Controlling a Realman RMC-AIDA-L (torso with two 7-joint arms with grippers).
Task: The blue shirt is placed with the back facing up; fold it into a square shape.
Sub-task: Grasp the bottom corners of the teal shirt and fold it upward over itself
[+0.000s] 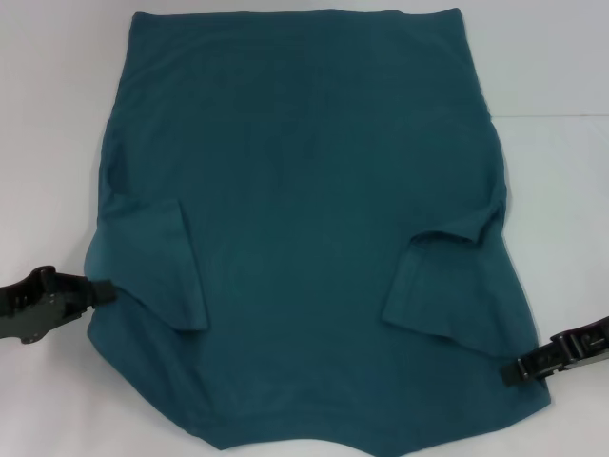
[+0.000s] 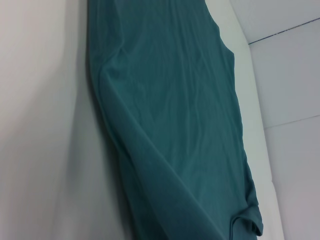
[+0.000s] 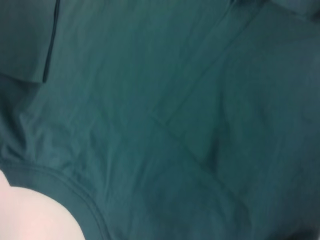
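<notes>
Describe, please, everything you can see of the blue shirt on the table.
The blue shirt is plain dark teal, soft cotton-like knit, lying flat on the white table with both short sleeves folded inward over the body. Its collar edge is nearest the robot. The left end effector and right end effector meet its side edges.

Clearance: bare white table [image 1: 48, 114] open along both sides of the blue shirt [image 1: 304, 190]; near edge also showing bare table.
</notes>
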